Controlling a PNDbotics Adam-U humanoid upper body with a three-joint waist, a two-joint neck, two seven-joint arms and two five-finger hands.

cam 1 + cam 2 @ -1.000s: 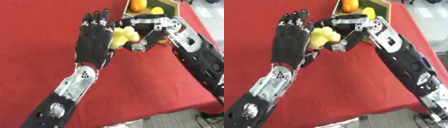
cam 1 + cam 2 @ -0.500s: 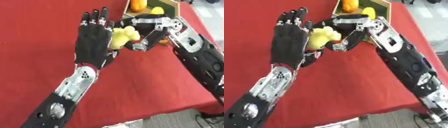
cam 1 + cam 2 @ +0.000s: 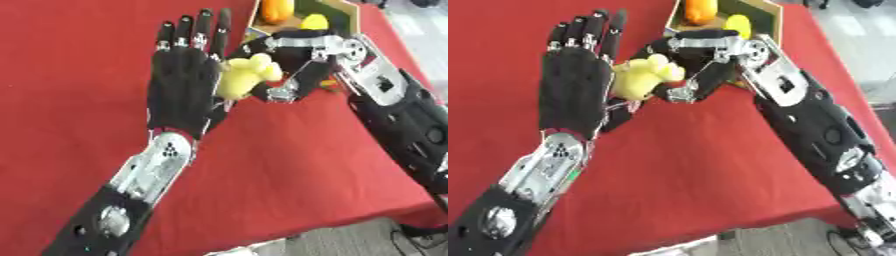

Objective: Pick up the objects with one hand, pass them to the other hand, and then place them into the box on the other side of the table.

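A lumpy yellow object (image 3: 243,75) is held above the red table, between my two hands. My right hand (image 3: 300,52) reaches in from the right and has its fingers curled round the object from the far side and from below. My left hand (image 3: 179,85) stands upright just left of the object, fingers straight and pointing to the far side, thumb side against it. The open box (image 3: 343,14) sits at the far edge behind my right hand. An orange object (image 3: 277,10) and a yellow one (image 3: 313,22) lie inside it.
The red cloth (image 3: 70,130) covers the table. Its near edge runs along the bottom right, with grey floor (image 3: 350,240) beyond. My right forearm (image 3: 398,120) crosses the table's right side.
Both hands and the yellow object between them have hardly moved. My left hand's fingers have straightened.
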